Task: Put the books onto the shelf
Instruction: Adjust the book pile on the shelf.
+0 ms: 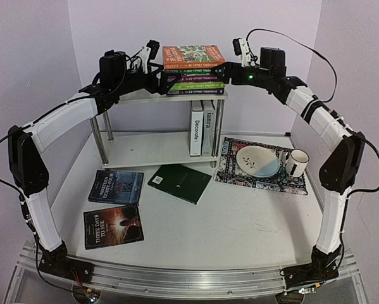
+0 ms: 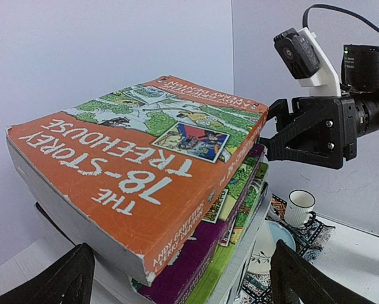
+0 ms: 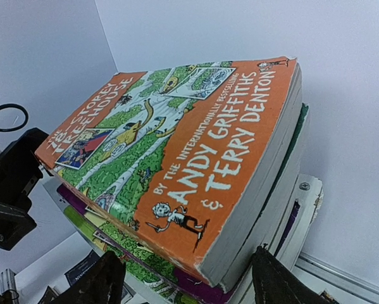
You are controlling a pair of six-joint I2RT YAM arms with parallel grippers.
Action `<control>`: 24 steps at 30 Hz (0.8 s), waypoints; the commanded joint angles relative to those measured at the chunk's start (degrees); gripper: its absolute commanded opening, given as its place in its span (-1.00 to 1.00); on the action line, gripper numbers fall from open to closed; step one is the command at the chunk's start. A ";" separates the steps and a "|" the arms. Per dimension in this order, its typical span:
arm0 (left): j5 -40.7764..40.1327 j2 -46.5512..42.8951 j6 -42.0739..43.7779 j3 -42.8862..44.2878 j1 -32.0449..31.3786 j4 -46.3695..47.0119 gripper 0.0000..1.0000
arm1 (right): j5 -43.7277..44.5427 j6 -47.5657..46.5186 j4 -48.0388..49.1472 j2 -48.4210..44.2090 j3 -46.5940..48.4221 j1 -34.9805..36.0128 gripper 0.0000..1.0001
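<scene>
Top view: orange "78-Storey Treehouse" paperback (image 1: 193, 56) is laid topmost on the upper board of the white chrome-legged shelf (image 1: 145, 97).
Left wrist: left gripper (image 2: 183, 278) is spread wide, facing the stack (image 2: 230, 209).
Right wrist: right gripper (image 3: 189, 282) is parted moderately, nothing clamped.

Pale lilac walls (image 1: 31, 38) meet in corner; white table (image 1: 240, 228); even light.
</scene>
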 commanded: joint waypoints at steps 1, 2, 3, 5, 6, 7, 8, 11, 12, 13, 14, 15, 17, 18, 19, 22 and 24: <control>3.96 -2.28 -1.23 1.10 -0.61 0.11 0.95 | -4.44 0.43 3.33 -4.75 -0.70 1.30 0.39; 4.18 -2.34 -1.25 1.01 -0.63 0.14 0.95 | -4.39 0.44 3.37 -4.88 -0.83 1.33 0.39; 4.40 -2.42 -1.31 0.98 -0.64 0.16 0.95 | -4.36 0.40 3.40 -5.00 -0.97 1.32 0.39; 4.89 -2.54 -1.39 0.93 -0.62 0.17 0.95 | -4.36 0.37 3.40 -5.21 -1.19 1.30 0.39; 5.15 -2.58 -1.42 0.93 -0.65 0.17 0.95 | -4.36 0.35 3.40 -5.31 -1.30 1.35 0.39; 5.41 -2.63 -1.49 0.89 -0.64 0.17 0.95 | -4.36 0.35 3.44 -5.44 -1.43 1.35 0.39; 5.66 -2.71 -1.57 0.81 -0.62 0.17 0.95 | -4.36 0.33 3.48 -5.55 -1.55 1.33 0.39; 6.02 -3.02 -1.80 0.54 -0.69 0.17 0.94 | -4.38 0.51 3.58 -5.77 -1.77 1.31 0.38; 5.94 -3.10 -1.79 0.42 -0.69 0.17 0.93 | -4.42 0.59 3.62 -5.78 -1.81 1.32 0.38; 5.79 -3.17 -1.78 0.32 -0.67 0.17 0.93 | -4.47 0.66 3.64 -5.76 -1.84 1.31 0.37; 5.56 -3.24 -1.75 0.21 -0.64 0.17 0.92 | -4.53 0.72 3.63 -5.71 -1.80 1.32 0.35; 5.40 -3.29 -1.72 0.14 -0.60 0.17 0.91 | -4.56 0.80 3.69 -5.66 -1.78 1.33 0.32; 5.19 -3.36 -1.82 0.04 -0.62 0.17 0.89 | -4.62 0.90 3.75 -5.56 -1.70 1.36 0.29; 5.13 -3.41 -1.87 -0.01 -0.67 0.17 0.88 | -4.62 0.97 3.75 -5.52 -1.69 1.34 0.27; 5.14 -3.47 -1.93 -0.01 -0.69 0.17 0.85 | -4.60 1.02 3.75 -5.57 -1.74 1.34 0.25; 5.14 -3.70 -1.94 -0.12 -0.66 0.17 0.70 | -4.55 1.14 3.75 -5.71 -1.88 1.31 0.24; 4.50 -3.76 -1.96 0.09 -0.73 0.17 0.66 | -4.48 1.24 3.77 -5.78 -1.96 1.35 0.26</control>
